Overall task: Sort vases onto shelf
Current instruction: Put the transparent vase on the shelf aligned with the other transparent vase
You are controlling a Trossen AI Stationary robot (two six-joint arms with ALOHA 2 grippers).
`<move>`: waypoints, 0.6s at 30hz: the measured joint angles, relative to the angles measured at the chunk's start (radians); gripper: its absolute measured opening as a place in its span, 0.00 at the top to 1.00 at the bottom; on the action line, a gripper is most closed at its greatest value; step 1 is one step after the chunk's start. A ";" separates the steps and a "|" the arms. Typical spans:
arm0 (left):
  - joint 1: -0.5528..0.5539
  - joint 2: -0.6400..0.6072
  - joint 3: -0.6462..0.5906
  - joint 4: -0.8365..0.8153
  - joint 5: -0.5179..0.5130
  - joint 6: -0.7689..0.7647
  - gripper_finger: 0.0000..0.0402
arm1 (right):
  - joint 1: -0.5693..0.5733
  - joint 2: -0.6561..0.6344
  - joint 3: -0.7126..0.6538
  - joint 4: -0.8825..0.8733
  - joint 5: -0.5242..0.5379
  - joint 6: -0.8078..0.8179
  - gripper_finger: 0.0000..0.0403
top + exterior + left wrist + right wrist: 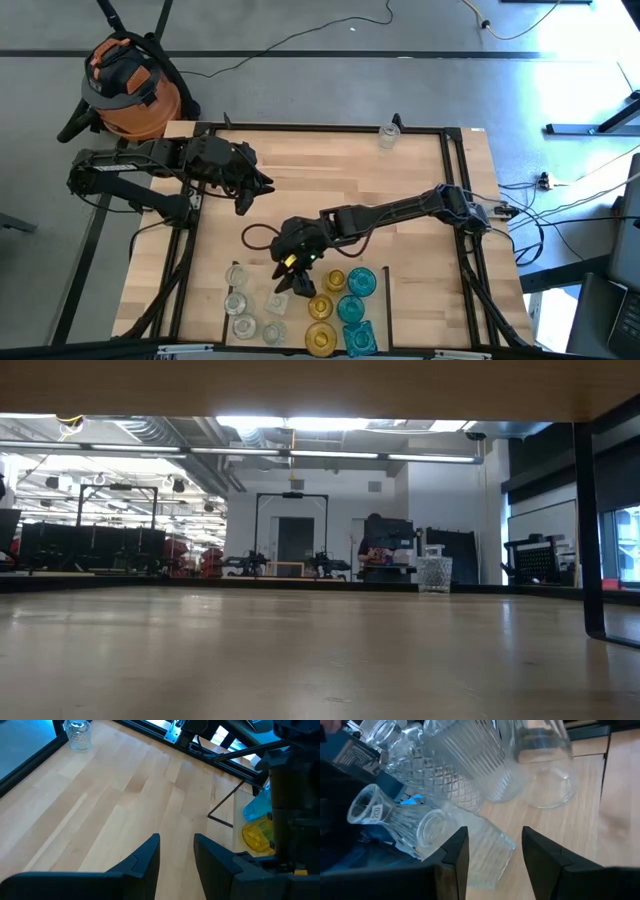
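Several small glass vases stand in rows on the pale-wood shelf (pixel 415 305) near its near edge: clear ones (pixel 240 300), amber ones (pixel 320 308) and teal ones (pixel 352 308). One more clear vase (pixel 388 133) stands alone at the far edge. My right gripper (pixel 287 272) is open, over the clear vases. In its wrist view a clear square vase (pixel 487 847) lies tilted under and ahead of the open fingers, with other clear vases (pixel 450 765) behind it. My left gripper (pixel 252 188) hovers open over bare wood (pixel 150 795) on the left. My right gripper's open fingers (pixel 457 855) are at the clear square vase, coming from above at a slant. Whether they touch the glass cannot be told. My left gripper touches nothing.
Black frame rails (pixel 455 180) run along the shelf's sides and far edge. A black cable loop (pixel 255 238) lies by the right gripper. An orange shop vacuum (pixel 130 85) stands on the floor beyond the far-left corner. Bare wood (pixel 340 170) fills the middle.
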 joint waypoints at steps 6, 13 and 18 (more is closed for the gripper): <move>0.000 0.000 0.000 0.000 0.000 0.000 0.72 | 0.010 0.004 0.000 0.004 -0.011 0.007 0.65; 0.000 0.000 0.000 0.000 0.000 0.006 0.72 | 0.012 0.004 0.000 0.004 -0.020 0.022 0.65; 0.000 0.000 0.000 0.000 0.000 0.006 0.72 | 0.012 0.004 0.000 0.004 -0.021 0.025 0.65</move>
